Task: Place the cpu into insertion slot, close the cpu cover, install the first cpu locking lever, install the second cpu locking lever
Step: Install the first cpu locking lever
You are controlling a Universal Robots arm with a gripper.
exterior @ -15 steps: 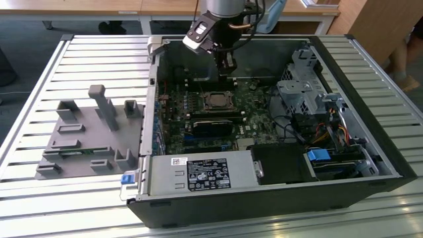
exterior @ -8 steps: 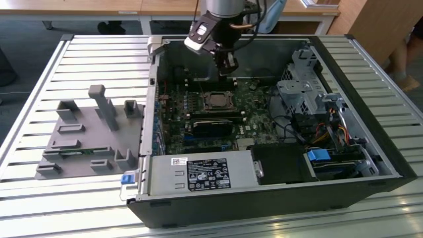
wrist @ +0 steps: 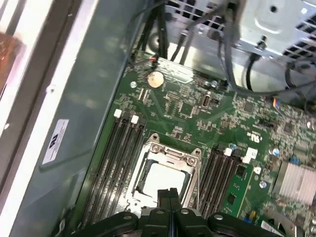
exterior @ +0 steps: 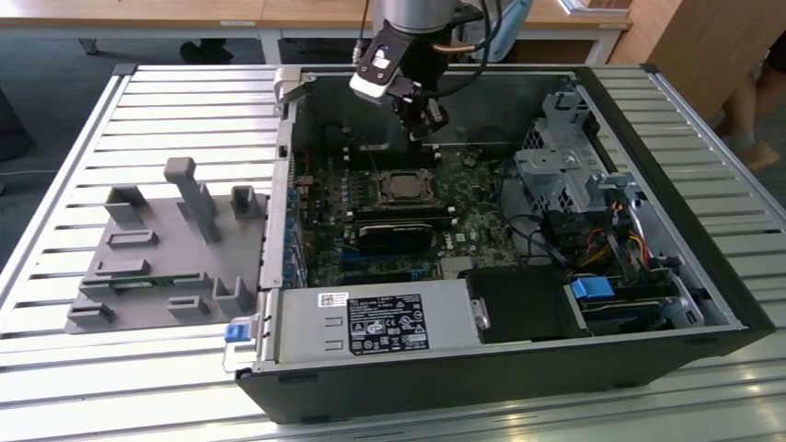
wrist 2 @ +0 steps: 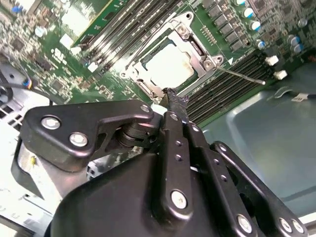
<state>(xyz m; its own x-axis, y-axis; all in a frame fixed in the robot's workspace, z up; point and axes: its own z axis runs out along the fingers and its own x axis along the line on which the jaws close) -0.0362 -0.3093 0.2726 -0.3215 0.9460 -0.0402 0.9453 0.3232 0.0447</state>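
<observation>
**A:** Where's the cpu point(wrist: 163, 178)?

**B:** Lying flat inside the insertion slot point(wrist: 132, 197). The cpu cover point(wrist: 170, 156) is folded down on it, and the chip's pale metal top shows through the cut-out.

**A:** And the claw point(wrist: 168, 193)?

**B:** Clenched on nothing, tips pressed together well above the insertion slot. They don't touch it.

**A:** How would the chip handle?

**B:** I'd judge it light, thin and stiff, with a slick top and fragile contacts underneath. It should be held by the edges only. The cover looks like stamped sheet steel, best pushed on its frame bar.

**A:** The levers?

**B:** One locking lever point(wrist 2: 242, 76), a thin bright wire rod, juts out from the insertion slot across the long black memory slots point(wrist 2: 222, 91), so it looks unlatched. Wire that thin would flex and could slide off smooth tips. The board point(wrist: 187, 103) around the insertion slot is green and studded with small parts
</observation>
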